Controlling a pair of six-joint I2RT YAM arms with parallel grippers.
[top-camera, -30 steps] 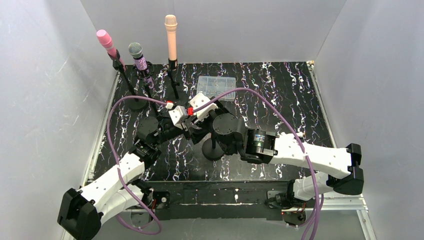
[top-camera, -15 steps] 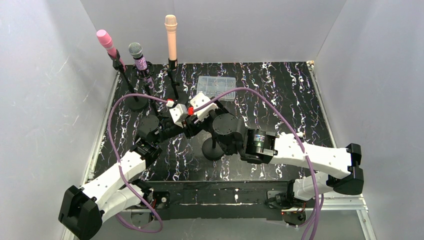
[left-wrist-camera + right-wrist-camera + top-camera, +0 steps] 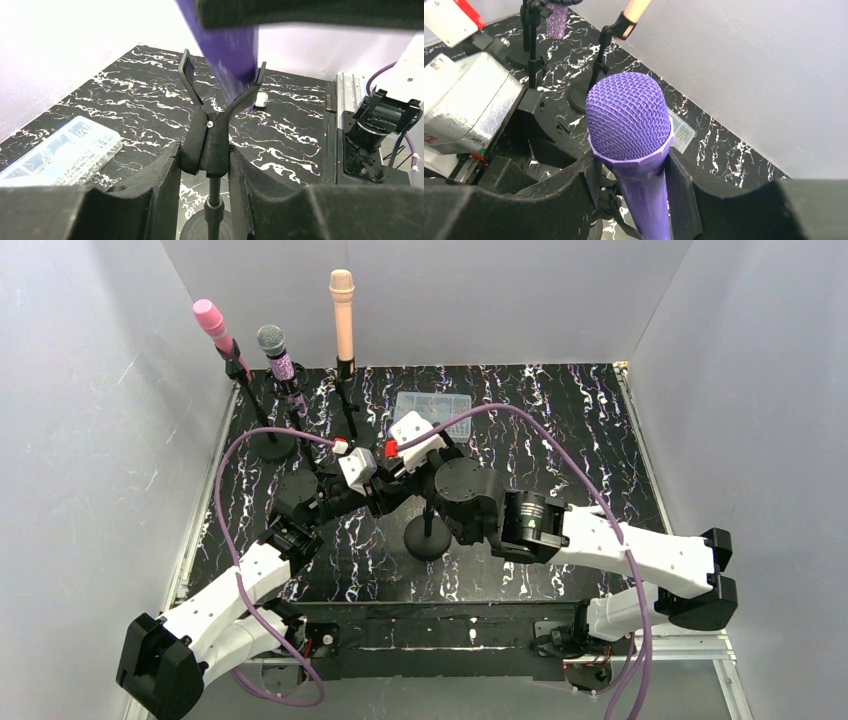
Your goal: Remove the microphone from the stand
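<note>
At the near edge of the table (image 3: 560, 440) both arms reach toward its middle, where the stand (image 3: 214, 210) has its round base on the black marbled top. The left gripper (image 3: 207, 160) has its fingers clamped on the neck of the stand's clip (image 3: 200, 100), one finger on each side. The right gripper (image 3: 636, 185) has its fingers closed on the body of the purple microphone (image 3: 629, 117), just below the mesh head. The microphone stands nearly upright, its lower end between the clip's two prongs. Farther back lies a clear plastic box (image 3: 432, 404). At the far left three other microphones (image 3: 272, 345) sit on their own stands.
</note>
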